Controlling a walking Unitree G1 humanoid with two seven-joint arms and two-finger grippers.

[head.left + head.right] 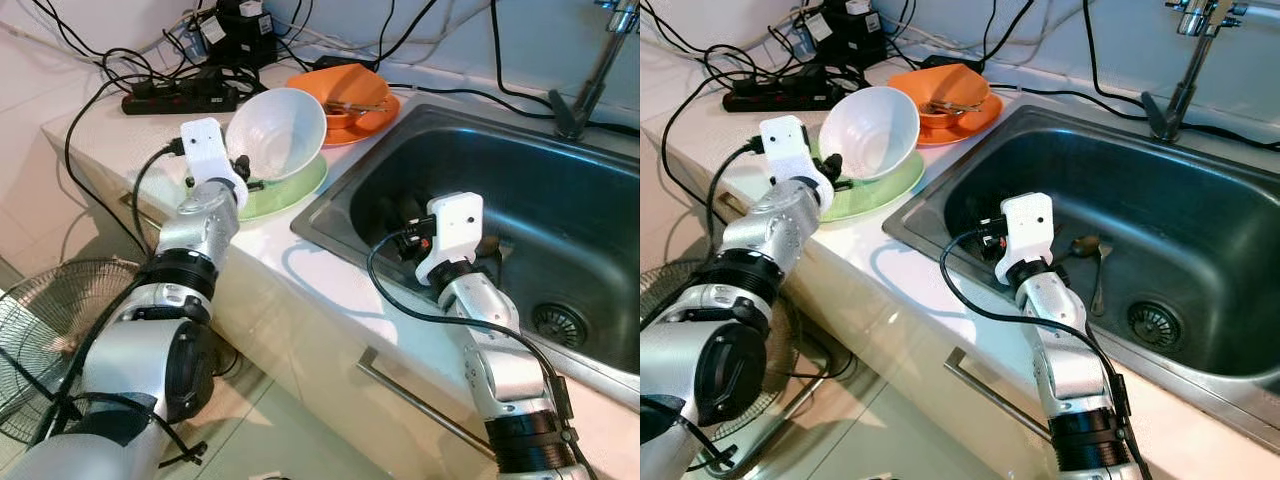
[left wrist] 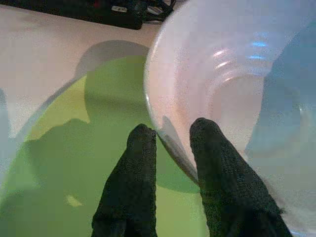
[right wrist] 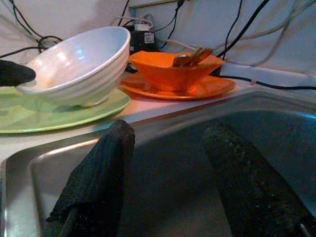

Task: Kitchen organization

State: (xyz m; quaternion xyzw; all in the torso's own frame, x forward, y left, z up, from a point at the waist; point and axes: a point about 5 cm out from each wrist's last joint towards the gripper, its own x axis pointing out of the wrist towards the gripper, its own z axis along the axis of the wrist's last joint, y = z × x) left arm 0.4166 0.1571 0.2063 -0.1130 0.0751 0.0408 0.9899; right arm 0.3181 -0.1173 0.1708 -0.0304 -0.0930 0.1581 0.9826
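Note:
A white bowl (image 1: 278, 130) stands tilted on its edge on a green plate (image 1: 296, 190) on the counter beside the sink. My left gripper (image 2: 173, 129) is open at the bowl's near rim. My right gripper (image 3: 168, 143) is above the steel sink (image 1: 330, 240) near its left wall, open, with nothing between its fingers. Behind the green plate an orange bowl (image 1: 340, 92) holding utensils sits on an orange plate (image 1: 378, 120). A spoon (image 1: 1100, 262) lies on the sink floor.
A faucet (image 1: 590, 80) stands behind the sink. A black power strip (image 1: 180, 98) and tangled cables cover the back of the counter. A fan (image 1: 50, 330) stands on the floor to the left. A drawer handle (image 1: 410, 395) runs below the counter edge.

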